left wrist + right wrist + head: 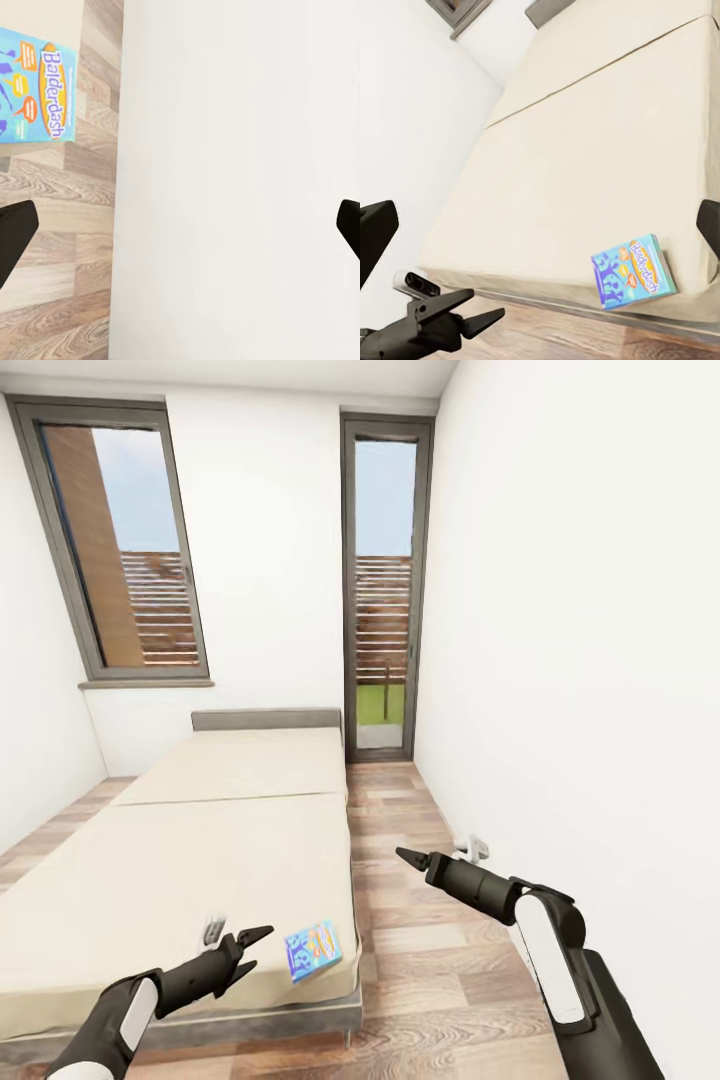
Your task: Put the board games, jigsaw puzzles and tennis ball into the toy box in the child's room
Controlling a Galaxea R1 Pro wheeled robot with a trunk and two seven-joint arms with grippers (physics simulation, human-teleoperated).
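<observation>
A blue Balderdash board game (313,950) lies flat on the near right corner of the beige bed (200,840), close to the mattress edge. My left gripper (248,952) hovers open just left of the box, in front of the bed's near edge, with nothing between its fingers. In the left wrist view the box (34,86) sits off to one side, away from the gap between the fingers (15,229). My right gripper (408,856) is open and empty above the floor, right of the bed. Its wrist view looks across at the game (634,270) and at my left gripper (472,319).
A strip of wood floor (400,920) runs between the bed and the white right wall (580,710). A tall glass door (385,590) and a window (125,540) are in the far wall. The bed's grey frame (270,1025) edges the near side.
</observation>
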